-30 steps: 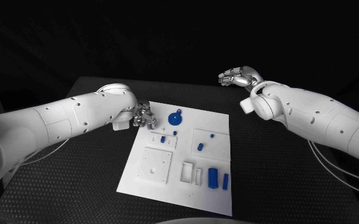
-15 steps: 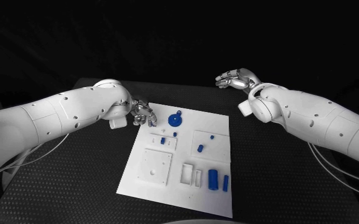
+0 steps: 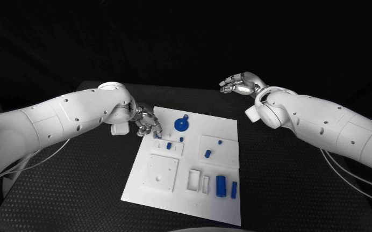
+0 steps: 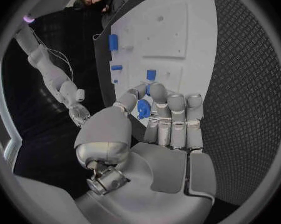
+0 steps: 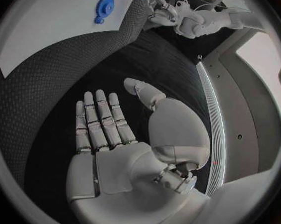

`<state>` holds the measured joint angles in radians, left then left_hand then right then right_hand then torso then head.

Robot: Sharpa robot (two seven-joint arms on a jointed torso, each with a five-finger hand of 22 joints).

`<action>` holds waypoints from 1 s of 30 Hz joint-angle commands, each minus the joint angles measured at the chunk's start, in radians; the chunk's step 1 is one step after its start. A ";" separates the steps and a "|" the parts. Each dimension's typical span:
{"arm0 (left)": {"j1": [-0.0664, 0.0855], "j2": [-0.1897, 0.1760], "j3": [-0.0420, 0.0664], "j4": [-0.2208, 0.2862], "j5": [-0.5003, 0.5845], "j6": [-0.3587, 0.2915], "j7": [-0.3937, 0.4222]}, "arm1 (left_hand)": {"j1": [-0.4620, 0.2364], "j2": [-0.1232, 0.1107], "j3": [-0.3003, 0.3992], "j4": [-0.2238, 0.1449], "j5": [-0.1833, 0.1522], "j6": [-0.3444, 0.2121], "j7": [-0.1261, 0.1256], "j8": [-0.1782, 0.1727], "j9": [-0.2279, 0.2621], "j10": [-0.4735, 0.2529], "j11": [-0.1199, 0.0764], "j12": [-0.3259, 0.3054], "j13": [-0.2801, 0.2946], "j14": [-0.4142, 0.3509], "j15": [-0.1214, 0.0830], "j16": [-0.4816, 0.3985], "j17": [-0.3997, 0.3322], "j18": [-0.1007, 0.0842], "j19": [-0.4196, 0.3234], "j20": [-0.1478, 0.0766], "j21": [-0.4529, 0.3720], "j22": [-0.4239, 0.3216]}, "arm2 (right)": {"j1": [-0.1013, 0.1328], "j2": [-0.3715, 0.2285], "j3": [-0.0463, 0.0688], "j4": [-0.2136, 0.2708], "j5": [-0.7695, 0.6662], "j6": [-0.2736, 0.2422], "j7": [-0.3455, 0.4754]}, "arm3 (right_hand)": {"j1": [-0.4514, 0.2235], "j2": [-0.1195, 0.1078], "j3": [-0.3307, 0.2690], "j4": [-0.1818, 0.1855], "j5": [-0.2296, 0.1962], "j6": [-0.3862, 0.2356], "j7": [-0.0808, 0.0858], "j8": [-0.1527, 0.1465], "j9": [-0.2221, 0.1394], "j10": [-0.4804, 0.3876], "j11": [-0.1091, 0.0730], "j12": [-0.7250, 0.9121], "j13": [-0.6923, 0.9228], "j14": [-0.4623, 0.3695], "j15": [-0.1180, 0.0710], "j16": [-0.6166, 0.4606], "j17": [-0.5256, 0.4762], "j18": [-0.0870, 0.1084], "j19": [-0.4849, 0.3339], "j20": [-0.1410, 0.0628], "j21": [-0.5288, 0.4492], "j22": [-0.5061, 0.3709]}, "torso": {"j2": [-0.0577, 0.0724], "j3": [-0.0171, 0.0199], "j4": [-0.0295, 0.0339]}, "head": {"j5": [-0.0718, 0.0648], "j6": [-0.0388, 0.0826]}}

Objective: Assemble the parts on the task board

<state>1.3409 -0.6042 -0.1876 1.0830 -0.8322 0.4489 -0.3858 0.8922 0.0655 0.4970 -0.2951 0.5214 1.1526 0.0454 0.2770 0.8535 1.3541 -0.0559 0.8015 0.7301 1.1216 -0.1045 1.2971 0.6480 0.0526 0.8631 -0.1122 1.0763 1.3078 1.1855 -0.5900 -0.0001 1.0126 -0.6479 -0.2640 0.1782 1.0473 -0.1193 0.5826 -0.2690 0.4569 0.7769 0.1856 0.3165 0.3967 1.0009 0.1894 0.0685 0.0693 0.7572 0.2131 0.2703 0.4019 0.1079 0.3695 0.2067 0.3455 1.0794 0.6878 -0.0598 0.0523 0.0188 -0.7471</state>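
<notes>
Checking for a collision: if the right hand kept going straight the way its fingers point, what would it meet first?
Probably bare black table, then the task board's edge near the round blue part. The right hand is open and empty; its height is unclear.

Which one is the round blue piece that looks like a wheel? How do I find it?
Look at the white task board in the middle of the black table. Go to its far end, just beside the left hand: the round blue piece lies there. It is a flat disc with a small tab, while the other blue parts are little pegs and bars.
</notes>
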 commanded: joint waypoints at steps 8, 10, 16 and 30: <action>0.025 0.101 -0.006 -0.095 -0.115 0.168 -0.019 | 0.020 0.014 0.054 0.000 0.002 0.009 -0.019 0.005 0.010 0.006 -0.024 0.005 -0.001 -0.007 -0.017 0.003 -0.002 0.017 -0.008 -0.097 0.001 0.015 | -0.001 0.009 0.000 -0.003 -0.023 0.015 0.004 | 0.004 0.001 -0.002 -0.004 -0.005 0.004 0.005 0.004 -0.001 0.005 0.002 0.000 0.000 0.002 0.004 0.002 -0.002 -0.020 0.000 -0.001 -0.007 0.002 | 0.002 -0.0002 -0.0038 | 0.008 -0.002; 0.026 0.119 -0.007 -0.112 -0.131 0.174 -0.018 | 0.021 0.014 0.055 0.000 0.001 0.008 -0.019 0.004 0.011 0.006 -0.024 0.006 -0.001 -0.008 -0.017 0.004 -0.002 0.017 -0.008 -0.097 0.001 0.015 | -0.001 0.010 0.000 -0.004 -0.023 0.015 0.004 | 0.004 0.001 -0.003 -0.004 -0.005 0.004 0.005 0.004 -0.001 0.005 0.002 0.000 0.000 0.002 0.004 0.002 -0.002 -0.020 0.000 -0.001 -0.007 0.002 | 0.002 0.0005 -0.0042 | 0.009 -0.002; 0.030 0.150 -0.025 -0.129 -0.172 0.187 -0.026 | 0.033 0.004 0.079 0.002 -0.048 0.010 -0.018 -0.001 0.018 0.004 -0.024 0.010 -0.003 -0.010 -0.014 0.008 -0.003 0.014 -0.010 -0.096 0.001 0.015 | -0.001 0.011 0.000 -0.002 -0.023 0.014 0.004 | 0.004 0.001 -0.003 -0.004 -0.004 0.004 0.005 0.004 -0.002 0.005 0.002 0.000 0.000 0.001 0.004 0.002 -0.002 -0.020 0.000 -0.001 -0.008 0.003 | 0.001 0.0020 -0.0038 | 0.009 -0.005; 0.029 0.175 -0.051 -0.152 -0.176 0.174 -0.034 | 0.033 0.004 0.082 0.002 -0.050 0.010 -0.018 -0.001 0.019 0.004 -0.024 0.010 -0.004 -0.010 -0.014 0.008 -0.003 0.014 -0.010 -0.096 0.001 0.015 | -0.001 0.013 0.000 -0.001 -0.023 0.012 0.006 | 0.004 0.001 -0.003 -0.004 -0.003 0.004 0.005 0.004 -0.002 0.005 0.002 0.000 0.000 0.001 0.003 0.002 -0.002 -0.020 0.000 -0.001 -0.008 0.003 | 0.001 -0.0004 -0.0023 | 0.010 -0.009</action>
<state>1.3688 -0.4326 -0.2390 0.9330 -0.9951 0.6165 -0.4176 0.9026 0.0551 0.4992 -0.2930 0.4688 1.1505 0.0433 0.2736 0.8544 1.3511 -0.0590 0.8084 0.7278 1.1184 -0.1074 1.3012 0.6459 0.0536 0.8593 -0.1086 1.0764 1.3075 1.1850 -0.5778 -0.0005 1.0106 -0.6627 -0.2625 0.1770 1.0472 -0.1193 0.5826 -0.2690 0.4570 0.7767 0.1854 0.3164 0.3959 1.0008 0.1894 0.0685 0.0693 0.7572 0.2128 0.2703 0.4010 0.1078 0.3695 0.2067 0.3417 1.0812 0.6889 -0.0585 0.0500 0.0287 -0.7558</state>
